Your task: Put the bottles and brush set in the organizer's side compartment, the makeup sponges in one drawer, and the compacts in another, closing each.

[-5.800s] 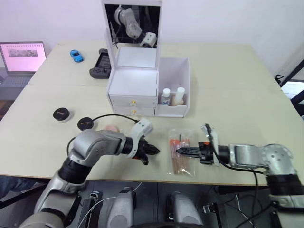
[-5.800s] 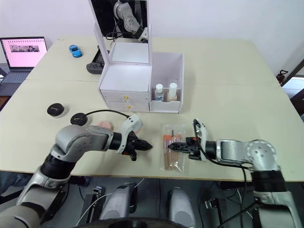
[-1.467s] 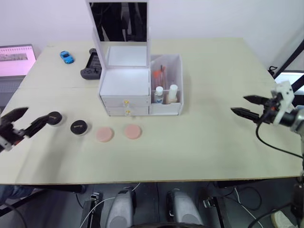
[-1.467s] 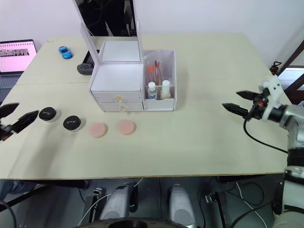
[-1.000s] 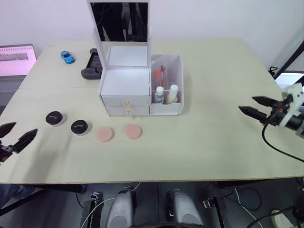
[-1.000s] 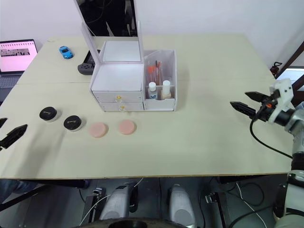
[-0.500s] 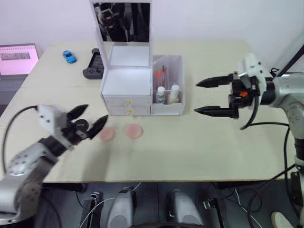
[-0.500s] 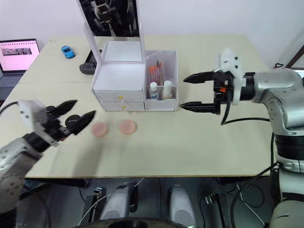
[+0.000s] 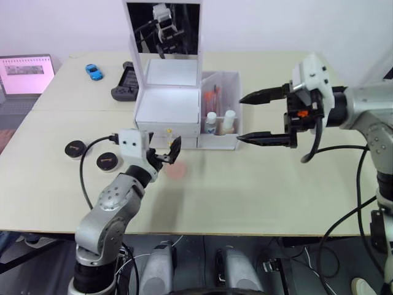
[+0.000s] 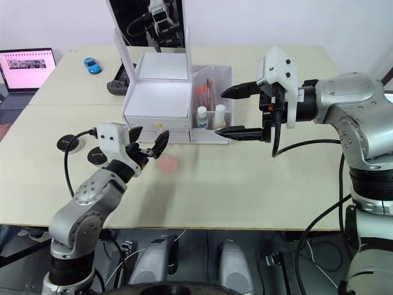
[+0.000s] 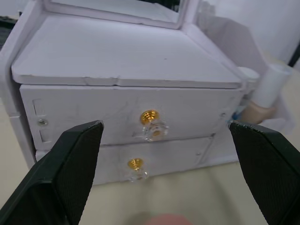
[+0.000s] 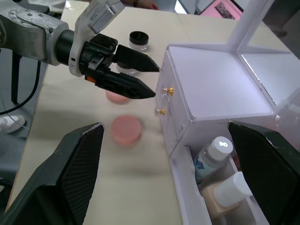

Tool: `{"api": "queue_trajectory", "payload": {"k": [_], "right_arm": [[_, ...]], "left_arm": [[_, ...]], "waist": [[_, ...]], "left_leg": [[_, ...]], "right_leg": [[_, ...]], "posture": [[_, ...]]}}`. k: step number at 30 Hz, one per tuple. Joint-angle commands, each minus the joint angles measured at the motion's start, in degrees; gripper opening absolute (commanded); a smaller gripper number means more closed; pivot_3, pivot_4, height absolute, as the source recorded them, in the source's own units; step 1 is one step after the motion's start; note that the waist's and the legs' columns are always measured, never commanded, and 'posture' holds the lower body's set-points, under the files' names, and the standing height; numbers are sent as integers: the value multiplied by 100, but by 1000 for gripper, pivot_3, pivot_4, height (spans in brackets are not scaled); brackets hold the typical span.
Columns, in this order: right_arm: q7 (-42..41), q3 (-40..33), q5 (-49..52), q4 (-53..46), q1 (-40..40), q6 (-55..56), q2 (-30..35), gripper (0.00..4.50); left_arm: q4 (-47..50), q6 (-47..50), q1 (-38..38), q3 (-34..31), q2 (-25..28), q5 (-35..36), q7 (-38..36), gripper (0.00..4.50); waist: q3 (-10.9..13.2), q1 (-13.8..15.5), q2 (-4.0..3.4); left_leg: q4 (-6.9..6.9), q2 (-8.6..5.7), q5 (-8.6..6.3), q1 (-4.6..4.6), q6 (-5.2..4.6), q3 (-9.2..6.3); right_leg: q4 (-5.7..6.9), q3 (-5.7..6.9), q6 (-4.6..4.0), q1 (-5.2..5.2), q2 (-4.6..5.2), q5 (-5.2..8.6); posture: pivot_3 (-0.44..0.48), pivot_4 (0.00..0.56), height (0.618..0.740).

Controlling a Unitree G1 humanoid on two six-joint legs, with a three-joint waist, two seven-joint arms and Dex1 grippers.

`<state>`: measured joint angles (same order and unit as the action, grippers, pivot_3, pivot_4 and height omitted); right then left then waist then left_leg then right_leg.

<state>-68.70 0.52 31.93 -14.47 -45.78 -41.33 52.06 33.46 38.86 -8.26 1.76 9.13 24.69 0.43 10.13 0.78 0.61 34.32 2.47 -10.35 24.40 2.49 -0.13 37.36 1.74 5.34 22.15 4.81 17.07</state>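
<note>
My left gripper (image 9: 161, 155) is spread wide before the organizer (image 9: 169, 110); right gripper (image 9: 262, 118) too. Upper drawer knob (image 11: 152, 124) looks small, rigid, probably slippery: pinch its neck.

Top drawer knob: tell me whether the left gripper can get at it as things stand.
Probably yes. The left gripper is open, facing the top drawer knob, with nothing between them; both drawers are shut.

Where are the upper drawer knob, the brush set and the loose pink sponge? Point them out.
upper drawer knob (image 11: 151, 117), left wrist view, on its gold base.
brush set (image 10: 201, 90), right eye view, on the orange handles in the side compartment.
pink sponge (image 12: 125, 129), right wrist view, on its flat top.
</note>
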Motion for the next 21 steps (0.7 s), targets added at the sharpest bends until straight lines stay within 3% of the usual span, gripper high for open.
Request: {"api": "queue_trajectory", "payload": {"k": [1, 3, 6, 13, 21], "right_arm": [[103, -62, -40, -113, -226, 9, 71, 4452], [126, -41, -54, -87, -290, 20, 69, 4452], [148, -19, -93, -58, -348, 51, 102, 4500], [213, -22, -156, -83, -363, 46, 153, 4500], [229, 38, -214, -72, -342, 116, 107, 4500]], "left_arm": [[-125, -211, -100, 77, -110, -250, 43, 4498], [-304, -320, -140, 59, -136, -353, -13, 4498], [-557, -519, -272, 94, -223, -438, -131, 3695], [-683, -832, -337, 199, -458, -642, -256, 313], [-496, -772, -201, 196, -438, -706, -421, 272]], "waist": [[0, -2, 0], [0, -12, 0], [0, -5, -1], [0, 7, 0], [0, 2, 0]], "left_leg": [[0, 0, 0, 0, 0, 0], [-1, 3, 0, 0, 0, -1], [-1, 7, 0, 0, 0, -1], [2, 8, 0, 3, 0, -1], [2, 9, 0, 3, 0, -2]], "right_leg": [[0, 0, 0, 1, -1, 0], [1, 0, -1, 4, -4, -1], [1, -1, -4, 5, -9, -1], [-2, 0, -4, 3, -9, -2], [-2, 1, -5, 3, -10, -3]], "posture": [[0, 150, 740], [0, 150, 740], [0, 150, 740], [0, 150, 740], [0, 150, 740]]}}
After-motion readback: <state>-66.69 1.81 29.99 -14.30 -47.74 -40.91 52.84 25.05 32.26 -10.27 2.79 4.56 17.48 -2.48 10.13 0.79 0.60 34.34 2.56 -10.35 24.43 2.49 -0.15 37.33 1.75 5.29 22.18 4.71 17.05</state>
